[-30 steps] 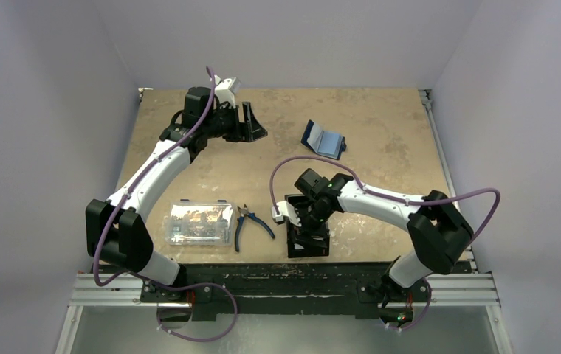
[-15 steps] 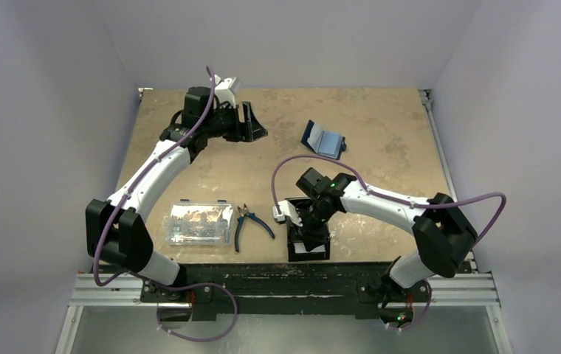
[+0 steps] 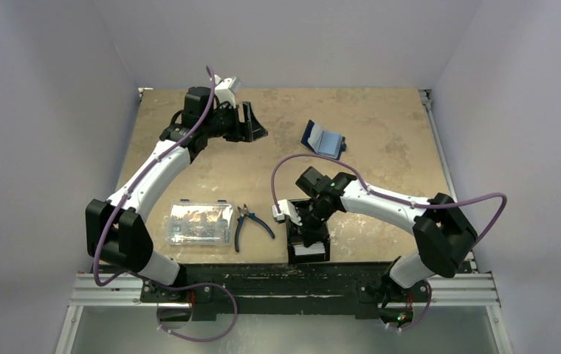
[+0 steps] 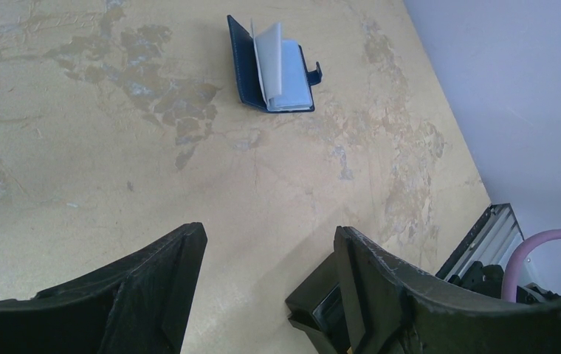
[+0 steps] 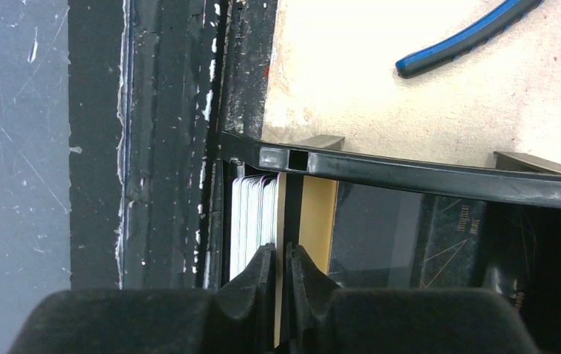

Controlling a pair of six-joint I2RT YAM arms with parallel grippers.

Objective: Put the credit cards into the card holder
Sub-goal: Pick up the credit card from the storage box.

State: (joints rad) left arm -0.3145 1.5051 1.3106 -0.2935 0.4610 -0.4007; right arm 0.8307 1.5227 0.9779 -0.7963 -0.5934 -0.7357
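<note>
Here we see the right gripper [image 5: 280, 269] lowered into the black tray [image 5: 410, 171], which sits at the near edge of the table [image 3: 381, 118], a little right of its middle. Its fingers [image 5: 252, 276] are pinched almost together on the top edge of a tan card [image 5: 280, 221], which stands on edge between them inside the tray. Just beside that card, a pack of white credit cards [image 5: 252, 210] stands upright against the tray's end wall. On the card's other side we see a yellow face, though we cannot tell whether that is another card.

The card holder [image 3: 324, 140] lies well apart from the tray, toward the far edge of the table and right of its middle. It is open, navy cover down, with a pale leaf lifted.

The left gripper [image 3: 252, 125] hangs over the far-left part of the table, its jaws spread wide with mostly bare tabletop showing between them.

A clear plastic box [image 3: 199, 223] rests close to the near edge on the left. Blue-handled pliers [image 3: 252, 223] lie between it and the tray.
</note>
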